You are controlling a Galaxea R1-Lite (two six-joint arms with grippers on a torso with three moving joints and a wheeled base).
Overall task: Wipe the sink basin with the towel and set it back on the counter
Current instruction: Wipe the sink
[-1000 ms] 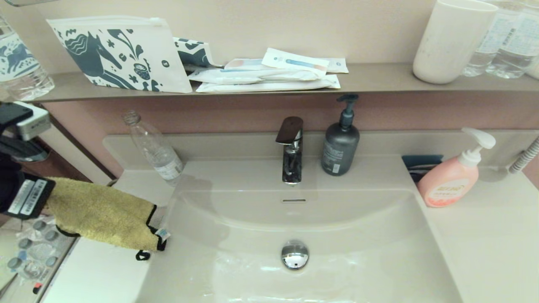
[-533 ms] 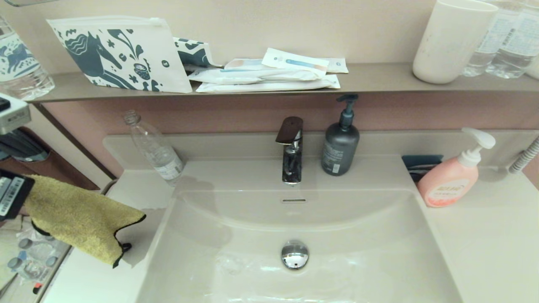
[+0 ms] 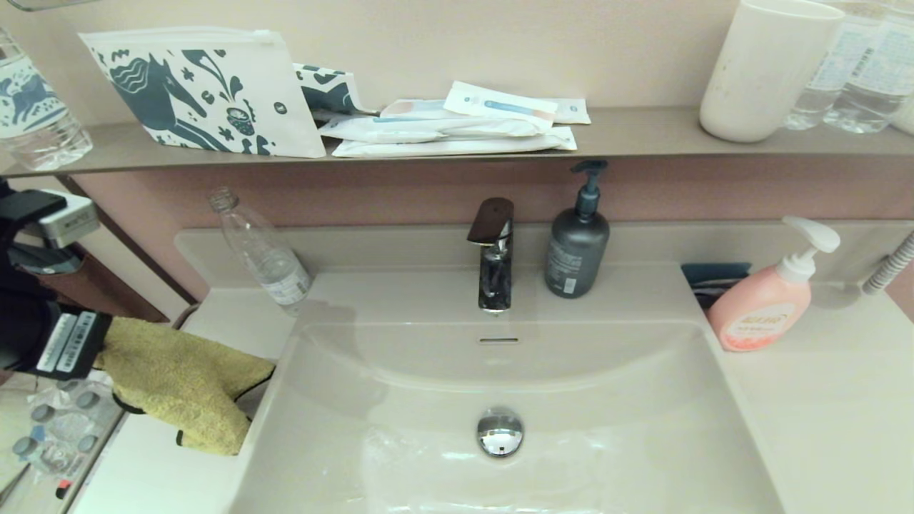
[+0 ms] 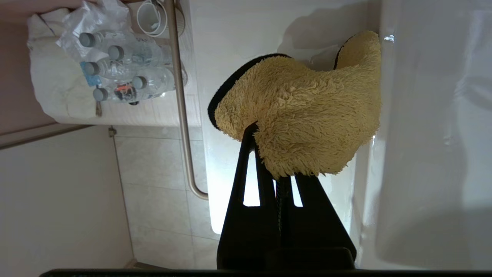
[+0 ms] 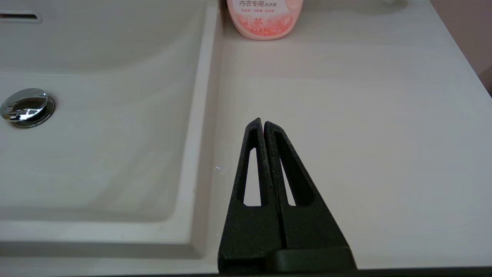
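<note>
- In the head view the left gripper (image 3: 100, 350) sits at the picture's left edge, over the counter (image 3: 164, 471) on the sink basin's (image 3: 400, 400) left side; its fingertips are buried in the towel (image 3: 187, 382), so this view alone does not settle the grip.
- The left wrist view does: the two black fingers (image 4: 250, 161) are pinched together on a fold of the mustard-yellow towel (image 4: 303, 115), which bulges out beyond them with black edging along one side.
- That view also shows the towel's far corner reaching the basin's rim (image 4: 384, 115), with a shadow on the counter (image 4: 230, 46) beneath it; whether the cloth touches the counter cannot be told.
- The left wrist view shows a pack of bottles (image 4: 115, 73) and a metal rail (image 4: 180, 115) on the floor side of the vanity.
- The right gripper (image 5: 263, 125) appears only in its own wrist view, fingers pressed together on nothing, poised over the counter (image 5: 365, 134) beside the basin's (image 5: 96, 154) right rim, with the drain plug (image 5: 25, 107) and a pink pump bottle (image 5: 265, 19) ahead.
- Against half a second ago, the left gripper has come back toward the basin and the towel now hangs lower, folded in on itself, its edge at the rim instead of spread out clear of it.
- The faucet (image 3: 493, 257) and grey pump bottle (image 3: 577, 243) have not moved.
</note>
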